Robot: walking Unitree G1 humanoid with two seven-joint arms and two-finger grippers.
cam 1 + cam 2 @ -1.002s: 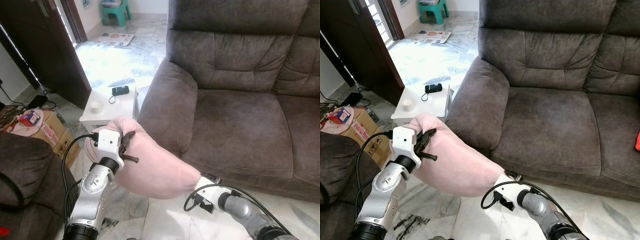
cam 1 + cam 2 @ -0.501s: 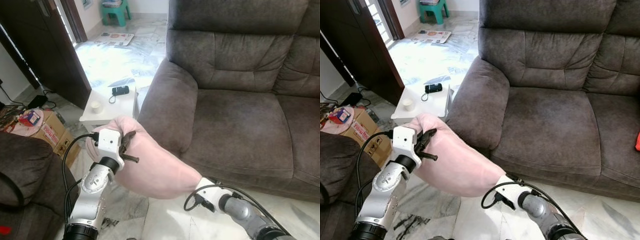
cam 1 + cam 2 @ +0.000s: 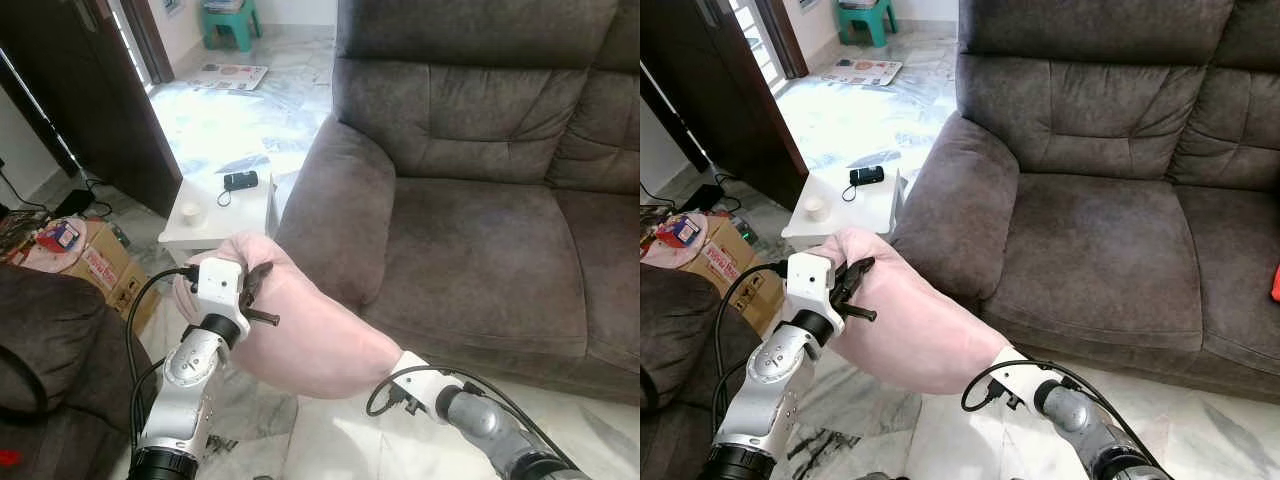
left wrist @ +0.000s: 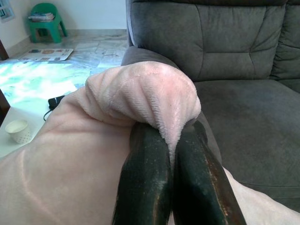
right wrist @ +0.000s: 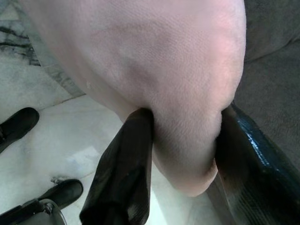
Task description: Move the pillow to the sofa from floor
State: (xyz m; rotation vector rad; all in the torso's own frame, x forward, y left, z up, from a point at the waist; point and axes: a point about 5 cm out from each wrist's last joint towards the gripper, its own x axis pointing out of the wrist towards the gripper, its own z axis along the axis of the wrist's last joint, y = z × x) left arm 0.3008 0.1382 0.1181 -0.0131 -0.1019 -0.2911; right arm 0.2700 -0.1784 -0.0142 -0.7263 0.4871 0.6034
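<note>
While held off the floor between both arms, pillow [image 3: 315, 335]: pink, plush, hanging just in front of the sofa's armrest.
Left gripper [image 4: 166, 140]: fingers pinched together on a fold at the pillow's upper end.
Right gripper [image 5: 185, 140]: fingers spread, clamping the pillow's lower end.
Sofa [image 3: 480, 220]: dark grey-brown, seat bare.
Side table [image 3: 225, 205]: white, beside the armrest, carrying a small cup [image 3: 191, 211] and a black device [image 3: 240, 181].

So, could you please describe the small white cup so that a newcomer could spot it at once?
Start at the big brown sofa and go to its armrest on the robot's left, where a low white side table stands. The small white cup sits on the tabletop, nearer the robot than the black device; it is the only pale, round thing there.
</note>
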